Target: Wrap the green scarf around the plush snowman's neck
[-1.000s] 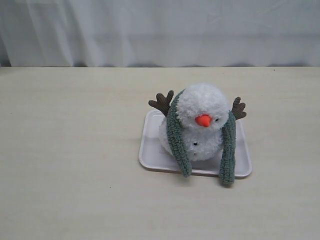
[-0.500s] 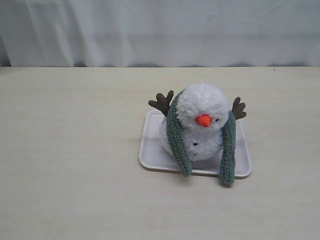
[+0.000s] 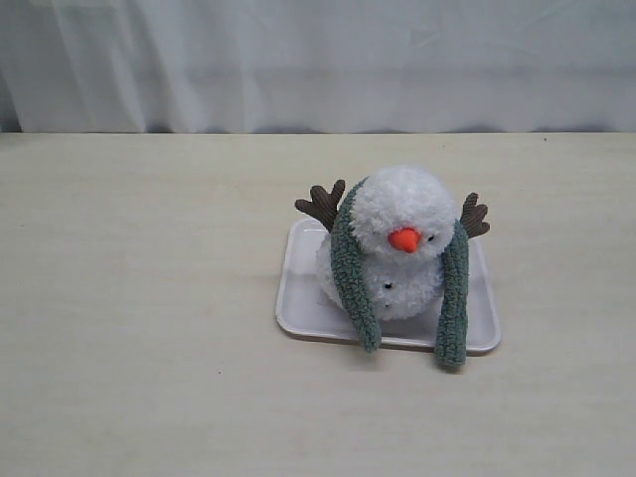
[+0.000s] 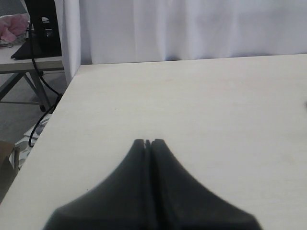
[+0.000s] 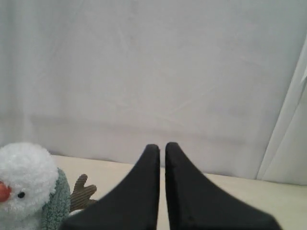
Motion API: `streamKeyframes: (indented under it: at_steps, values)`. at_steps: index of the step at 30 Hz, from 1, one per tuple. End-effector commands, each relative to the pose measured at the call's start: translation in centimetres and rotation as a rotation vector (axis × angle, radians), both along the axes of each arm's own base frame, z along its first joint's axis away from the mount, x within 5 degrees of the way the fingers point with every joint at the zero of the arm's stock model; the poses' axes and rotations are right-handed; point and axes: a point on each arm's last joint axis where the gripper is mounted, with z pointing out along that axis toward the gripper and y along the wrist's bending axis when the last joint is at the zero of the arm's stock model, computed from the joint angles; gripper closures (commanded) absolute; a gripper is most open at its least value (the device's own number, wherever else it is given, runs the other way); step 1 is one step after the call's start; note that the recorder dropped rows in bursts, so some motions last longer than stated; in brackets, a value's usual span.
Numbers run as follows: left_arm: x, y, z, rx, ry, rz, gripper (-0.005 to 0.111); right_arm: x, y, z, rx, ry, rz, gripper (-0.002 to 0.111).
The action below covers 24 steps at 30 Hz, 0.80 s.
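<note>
The plush snowman (image 3: 397, 214) sits upright on a white tray (image 3: 298, 298), orange nose facing the camera, brown twig arms spread. The green scarf (image 3: 348, 263) runs behind its neck and both ends hang down the front, one on each side (image 3: 453, 298); the ends are not crossed. Neither gripper appears in the exterior view. In the left wrist view, my left gripper (image 4: 148, 142) is shut and empty over bare table. In the right wrist view, my right gripper (image 5: 162, 146) is shut and empty, with the snowman (image 5: 24, 175) and scarf (image 5: 55, 203) off to one side.
The pale wooden table (image 3: 149, 298) spreads around the tray, backed by a white curtain (image 3: 318, 60). The left wrist view shows the table's edge, with a dark stand and cables (image 4: 38, 28) beyond it.
</note>
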Motion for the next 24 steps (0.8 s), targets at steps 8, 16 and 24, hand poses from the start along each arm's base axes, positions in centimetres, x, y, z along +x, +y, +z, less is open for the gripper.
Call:
streamKeyframes:
  at_steps: [8,16,24]
  values:
    - [0.0,0.0,0.0,0.001,-0.012,0.001,0.107,0.6,0.0,-3.6,0.058,0.120,0.000,0.104]
    - [0.0,0.0,0.0,0.001,-0.012,0.001,0.107,0.6,-0.1,-4.7,0.098,0.232,-0.012,0.104]
    - [0.0,0.0,0.0,0.001,-0.012,0.001,0.107,0.3,-0.2,-5.9,0.140,0.373,-0.034,0.104]
